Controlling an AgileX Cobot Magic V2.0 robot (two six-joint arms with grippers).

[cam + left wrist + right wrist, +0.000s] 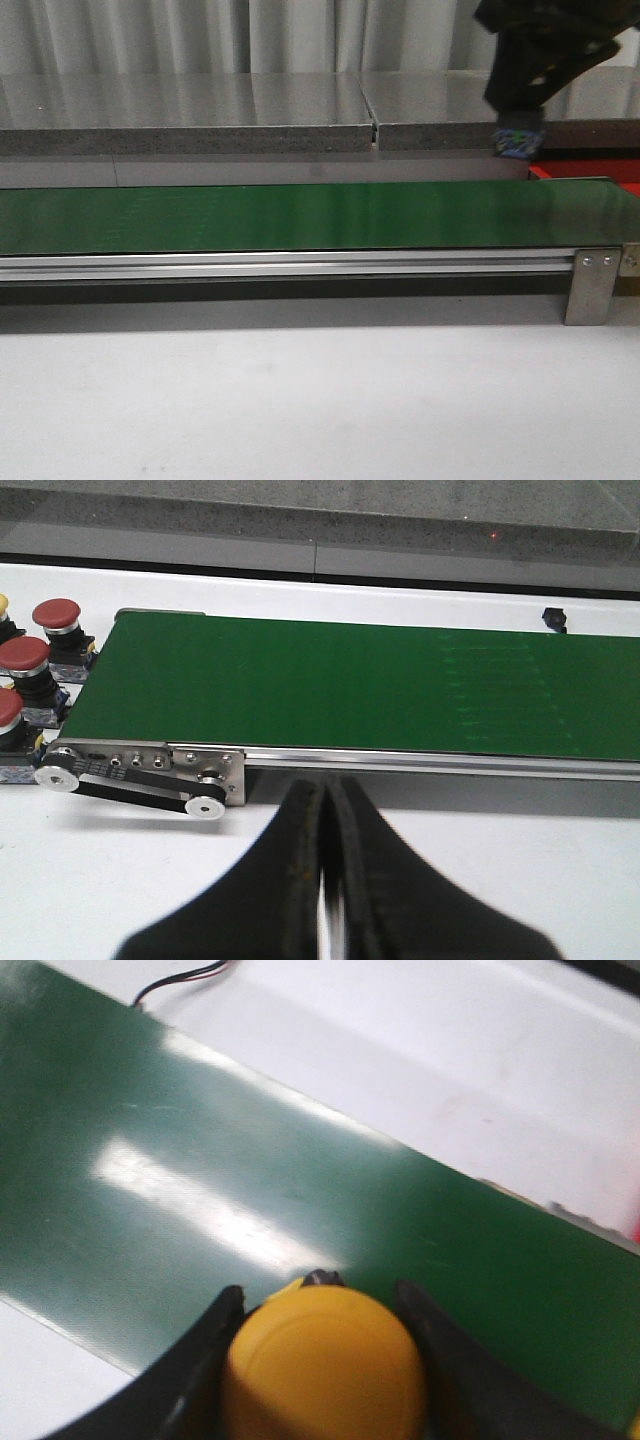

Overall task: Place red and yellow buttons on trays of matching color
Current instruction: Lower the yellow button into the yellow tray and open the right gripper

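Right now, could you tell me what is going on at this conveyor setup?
The right end effector is shut on a yellow button, held above the green belt. In the front view that arm hangs near the belt's right end, where a strip of red tray shows behind it. The left end effector is shut and empty, in front of the belt. Several red buttons wait off one end of the belt.

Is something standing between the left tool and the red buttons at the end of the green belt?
Partly, it seems. The end bracket with its pulleys sits between the left tool and the red buttons, which stand just past the end of the green belt.
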